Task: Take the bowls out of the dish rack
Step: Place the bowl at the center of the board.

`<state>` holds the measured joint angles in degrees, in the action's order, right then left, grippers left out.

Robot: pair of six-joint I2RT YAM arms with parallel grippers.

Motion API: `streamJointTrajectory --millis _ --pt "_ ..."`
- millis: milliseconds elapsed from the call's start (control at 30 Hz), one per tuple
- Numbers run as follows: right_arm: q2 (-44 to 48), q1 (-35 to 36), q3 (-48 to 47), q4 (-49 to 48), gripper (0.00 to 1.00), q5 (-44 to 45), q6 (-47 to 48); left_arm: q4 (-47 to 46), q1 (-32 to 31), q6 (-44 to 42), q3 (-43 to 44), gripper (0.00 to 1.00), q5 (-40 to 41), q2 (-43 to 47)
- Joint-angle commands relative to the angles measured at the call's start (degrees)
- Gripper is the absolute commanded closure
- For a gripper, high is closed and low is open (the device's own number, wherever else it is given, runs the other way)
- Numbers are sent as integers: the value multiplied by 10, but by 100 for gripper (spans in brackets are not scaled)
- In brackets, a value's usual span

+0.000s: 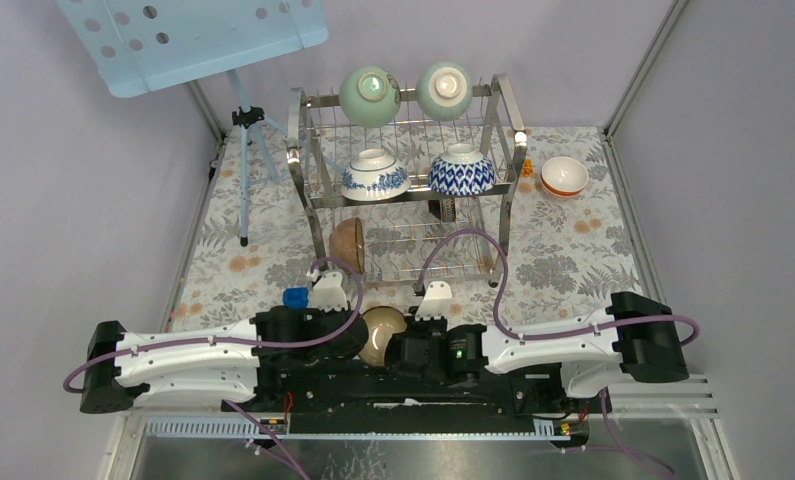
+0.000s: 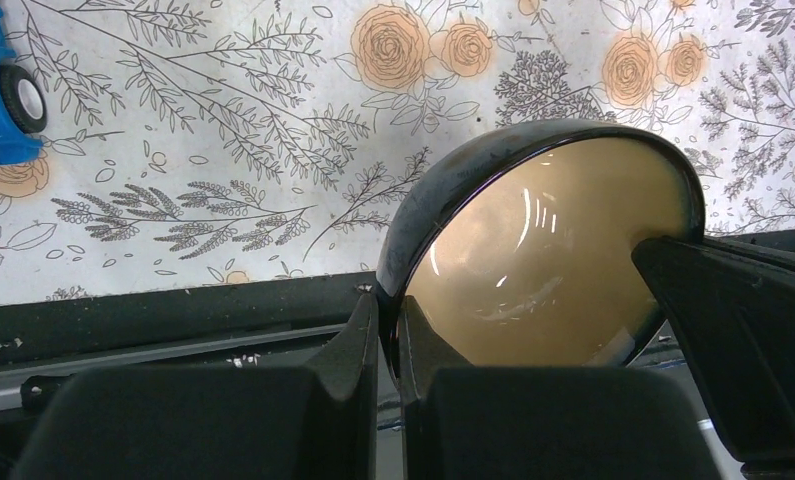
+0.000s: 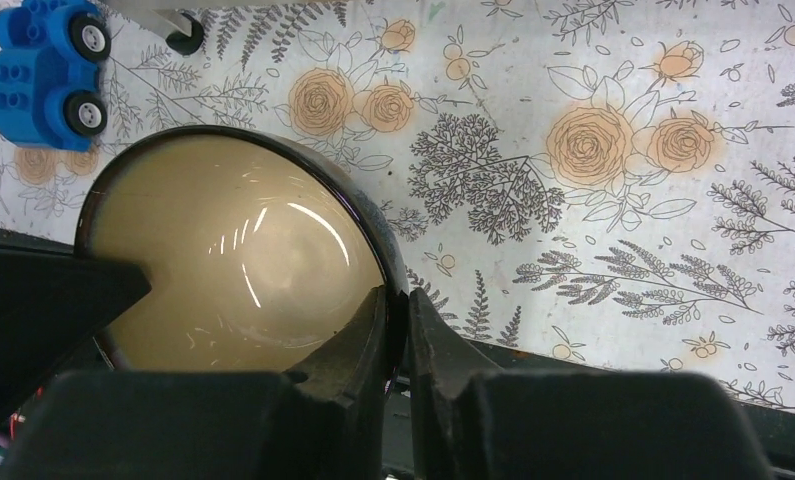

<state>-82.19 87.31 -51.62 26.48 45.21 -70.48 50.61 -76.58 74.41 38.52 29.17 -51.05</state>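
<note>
top view: dark bowl [image 1: 383, 333] with a glossy tan inside sits tipped on edge between the 2 wrists, at the near edge of the worktop [image 1: 593, 250], well apart from the dish rack [image 1: 506, 110]. this view does not show finger contact. left wrist view does: left gripper [image 2: 386, 315] is narrow, 1 finger inside and 1 outside the bowl's rim, pinching it. right wrist view: right gripper [image 3: 396, 310] is likewise narrow, clamped across the rim on the opposite side. each wrist view has a black shape covering the bowl's far side, which the top view places as the other arm's gripper. cannot tell whether the bowl touches the floral cloth. only the top view shows the rest: 2 green bowls [image 1: 370, 95] on edge on the rack's top, 2 blue-and-white bowls [image 1: 375, 175] upside down on the shelf below, a brown bowl [image 1: 347, 243] tilted on the lowest tier, an orange-white bowl [image 1: 564, 176] on the worktop just right of the rack, and a pale blue perforated stand [image 1: 193, 35] far left. blue toy car [image 3: 48, 70] shows whole in the right wrist view, only as an edge in the left.
</note>
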Motion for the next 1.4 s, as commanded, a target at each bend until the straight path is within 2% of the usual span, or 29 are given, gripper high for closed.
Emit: streamJointTrajectory --millis 0,267,300,367,467,567,600,767,900,967,1000,1167,1267,1367 --pt "-14 -3 -31 -1 98 -8 15 -55 -2 10 34 100 12 17" --pt "-32 -5 -45 14 100 -13 26 -55 -2 8 32 100 6 24" --pt "-34 -6 -46 18 95 -14 26 -55 -2 9 32 100 5 24" --pt "-39 -6 -50 24 78 -18 25 -54 -2 9 32 100 5 22" --pt "-40 -6 -52 27 73 -19 26 -55 -2 11 32 100 6 17" --pt "-39 -6 -52 26 73 -20 28 -55 -2 11 34 100 5 11" --pt "-39 -6 -52 26 76 -19 28 -55 -2 11 34 100 6 10" --pt "-35 -6 -45 24 100 -20 29 -55 -2 10 35 100 8 7" --pt "-29 -6 -40 24 100 -21 32 -56 -2 8 32 100 10 10" --pt "-21 -6 -38 26 100 -19 43 -56 -2 7 29 80 11 14" --pt "-15 -6 -36 26 100 -17 50 -56 -2 5 27 64 11 17" --pt "37 -6 2 -18 100 -35 131 -56 -2 -5 16 27 11 40" --pt "63 -6 11 -12 100 -51 183 -55 -2 -6 8 9 16 57" --pt "100 -6 22 7 100 -66 228 -49 -2 -7 5 1 24 70"
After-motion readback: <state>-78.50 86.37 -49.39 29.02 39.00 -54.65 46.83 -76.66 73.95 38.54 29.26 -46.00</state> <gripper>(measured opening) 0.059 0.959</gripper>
